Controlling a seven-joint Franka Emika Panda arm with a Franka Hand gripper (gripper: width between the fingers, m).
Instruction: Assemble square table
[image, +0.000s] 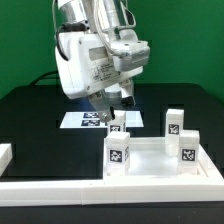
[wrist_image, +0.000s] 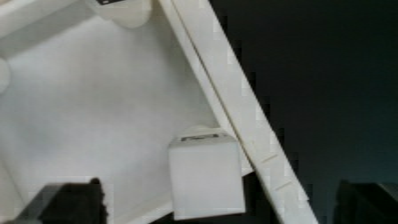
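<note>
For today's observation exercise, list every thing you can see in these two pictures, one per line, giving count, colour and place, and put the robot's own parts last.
square tabletop: one, white, near the front of the black table, behind the border rail.
block legs: three clearly seen, white with black-white tags; one at the tabletop's near corner on the exterior view's left, one at its right corner, one behind that. A possible fourth sits under the arm.
marker board: one, white with black tags, flat on the table behind the tabletop.
border rail: white, along the table's front edge.
backdrop: green, behind the table.
robot arm: one, white, above the marker board.
fingers: two, dark, spread apart, holding nothing.
</note>
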